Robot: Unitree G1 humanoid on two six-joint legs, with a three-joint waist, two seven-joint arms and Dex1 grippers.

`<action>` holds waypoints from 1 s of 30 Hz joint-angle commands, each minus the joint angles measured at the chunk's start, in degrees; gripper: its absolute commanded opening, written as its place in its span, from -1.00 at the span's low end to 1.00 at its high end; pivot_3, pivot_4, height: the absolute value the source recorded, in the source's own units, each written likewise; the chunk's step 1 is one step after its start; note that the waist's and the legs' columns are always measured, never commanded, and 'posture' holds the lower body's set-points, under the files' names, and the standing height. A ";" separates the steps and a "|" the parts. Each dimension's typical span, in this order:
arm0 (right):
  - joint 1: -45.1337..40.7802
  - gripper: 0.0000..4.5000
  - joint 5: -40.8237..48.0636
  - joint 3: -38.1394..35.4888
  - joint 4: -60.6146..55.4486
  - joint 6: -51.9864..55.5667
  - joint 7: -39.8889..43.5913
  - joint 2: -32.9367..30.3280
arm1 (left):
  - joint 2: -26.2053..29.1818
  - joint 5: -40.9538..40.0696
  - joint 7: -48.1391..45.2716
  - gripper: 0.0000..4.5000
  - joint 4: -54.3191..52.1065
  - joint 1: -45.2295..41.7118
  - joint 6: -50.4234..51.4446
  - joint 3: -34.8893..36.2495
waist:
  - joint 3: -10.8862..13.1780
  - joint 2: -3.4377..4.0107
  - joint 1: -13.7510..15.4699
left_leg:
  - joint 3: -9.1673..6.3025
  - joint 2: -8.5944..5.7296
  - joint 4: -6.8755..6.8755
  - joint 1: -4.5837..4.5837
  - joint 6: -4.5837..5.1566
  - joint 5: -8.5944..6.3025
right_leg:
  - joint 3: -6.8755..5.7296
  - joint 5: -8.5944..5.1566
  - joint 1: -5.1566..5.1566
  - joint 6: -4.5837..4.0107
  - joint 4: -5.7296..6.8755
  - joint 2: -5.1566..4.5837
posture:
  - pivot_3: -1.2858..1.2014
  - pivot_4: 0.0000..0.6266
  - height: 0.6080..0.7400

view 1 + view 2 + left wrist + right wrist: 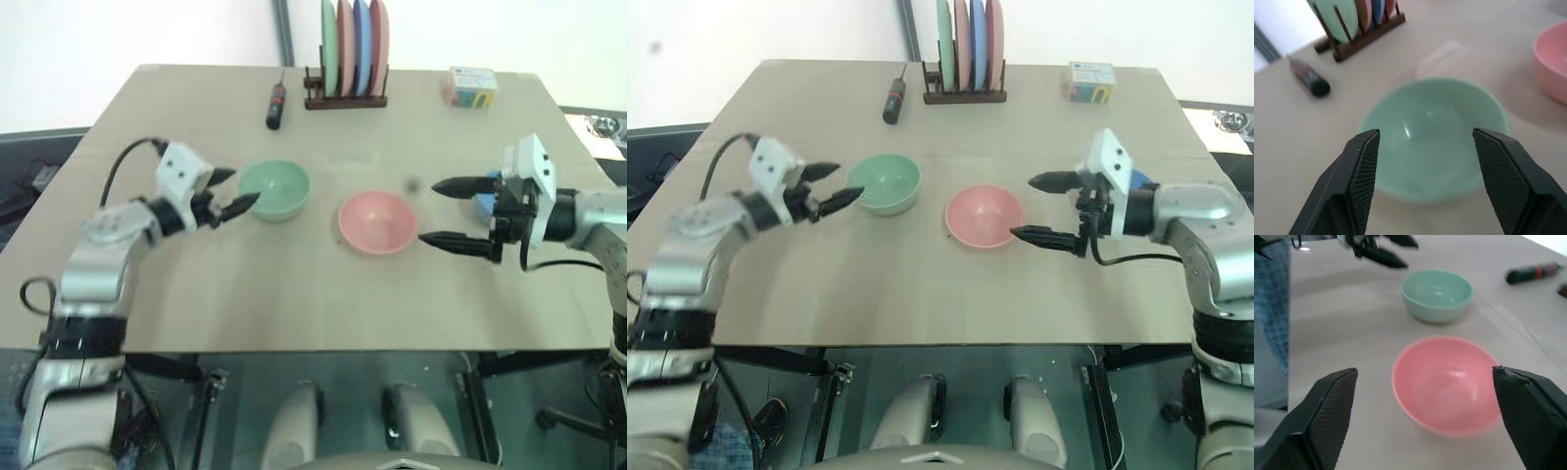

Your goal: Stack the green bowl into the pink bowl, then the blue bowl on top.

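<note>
Two bowls are seen whole on the table (294, 294), and part of a third; the green bowl (275, 189) sits left of centre, the pink bowl (378, 222) just beside it at about four o'clock, apart from it, both upright and empty. The blue bowl (484, 206) is glimpsed at three o'clock of the pink one, mostly hidden behind the right gripper (447, 213). Two grippers are counted; the right one is held with its jaws spread wide, empty, at the pink bowl's right side; the left gripper (231, 190) is likewise parted and empty, its tips at the green bowl's nine o'clock rim. At twelve o'clock, one rack (345, 96) holds four upright plates; one screwdriver (276, 105) and one small box (469, 86) are also laid there.
</note>
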 commanded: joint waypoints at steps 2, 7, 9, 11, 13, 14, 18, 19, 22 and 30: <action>2.47 0.98 3.71 -5.02 -4.54 1.24 -3.96 -1.53 | -1.25 5.65 -4.90 0.44 9.86 -6.31 -7.33 -5.06 | 0.01 0.02 -0.27 | 0.04 0.00 0.00 -0.02 0.00 0.00 | 0.06 0.00 -0.04 0.01 -0.01 0.00 | 0.03 -0.52 1.00; 4.14 0.98 6.29 -6.33 -6.13 1.58 -7.29 -3.14 | -3.54 7.37 -10.74 0.44 16.63 -10.39 -13.47 -7.54 | 0.02 -0.01 -0.88 | 0.00 0.02 -0.06 -0.01 0.01 0.00 | 0.03 0.00 -0.08 0.01 0.03 0.03 | 0.03 -0.52 1.00; 4.45 0.98 7.19 -6.39 -6.43 1.64 -8.14 -3.72 | -4.33 6.56 -12.66 0.44 17.15 -11.52 -13.28 -7.15 | 0.03 -0.02 -0.86 | -0.01 0.02 -0.04 -0.04 0.01 0.00 | 0.02 0.00 -0.08 0.01 0.03 0.03 | 0.03 -0.52 1.00; 4.72 0.98 7.83 -6.32 -6.49 1.57 -8.90 -4.21 | -4.66 5.80 -14.73 0.44 16.95 -11.90 -13.12 -6.69 | 0.03 -0.02 -0.85 | -0.03 0.02 0.01 -0.09 0.01 0.00 | 0.00 0.00 -0.08 0.02 0.03 0.03 | 0.03 -0.52 1.00; 4.89 0.98 8.22 -6.10 -6.27 1.36 -9.61 -4.62 | -4.59 5.86 -15.81 0.44 16.91 -11.85 -13.00 -6.57 | 0.03 -0.02 -0.86 | -0.04 0.01 0.05 -0.11 0.01 0.00 | -0.01 0.00 -0.07 0.03 0.03 0.02 | 0.03 -0.52 1.00; 5.00 0.98 8.42 -5.97 -6.16 1.18 -9.84 -4.84 | -4.50 5.75 -16.41 0.44 16.66 -11.58 -12.86 -6.51 | 0.03 -0.02 -0.92 | -0.04 0.01 0.06 -0.11 0.01 0.00 | 0.00 0.00 -0.07 0.03 0.03 0.02 | 0.03 -0.52 1.00; 4.83 0.98 9.10 -5.20 -5.66 0.65 -10.44 -5.47 | -4.12 5.57 -18.41 0.44 15.17 -9.98 -11.62 -6.56 | 0.03 -0.02 -1.08 | -0.05 0.01 0.07 -0.10 0.01 0.00 | -0.01 0.00 -0.07 0.03 0.07 0.02 | 0.03 -0.52 1.00; 4.70 0.98 9.21 -4.99 -5.51 0.53 -10.52 -5.58 | -4.02 5.74 -18.67 0.44 14.77 -9.57 -11.29 -6.68 | 0.03 -0.02 -1.11 | -0.05 0.01 0.07 -0.10 0.01 0.01 | -0.01 0.00 -0.07 0.03 0.08 0.02 | 0.03 -0.52 1.00; 4.35 0.98 9.44 -4.45 -5.12 0.19 -10.65 -5.91 | -3.55 6.48 -19.30 0.44 13.60 -8.35 -10.52 -7.08 | 0.03 -0.02 -1.17 | -0.06 0.01 0.09 -0.10 0.01 0.01 | -0.01 0.00 -0.07 0.03 0.10 0.02 | 0.03 -0.52 1.00; 3.51 0.98 10.17 -3.23 -3.89 -0.72 -10.76 -7.22 | -1.48 11.33 -18.87 0.44 13.47 -5.68 -8.40 -9.77 | 0.03 -0.02 -1.16 | -0.07 0.01 0.12 -0.10 0.01 0.01 | -0.02 0.00 -0.07 0.03 0.11 0.02 | 0.03 -0.52 1.00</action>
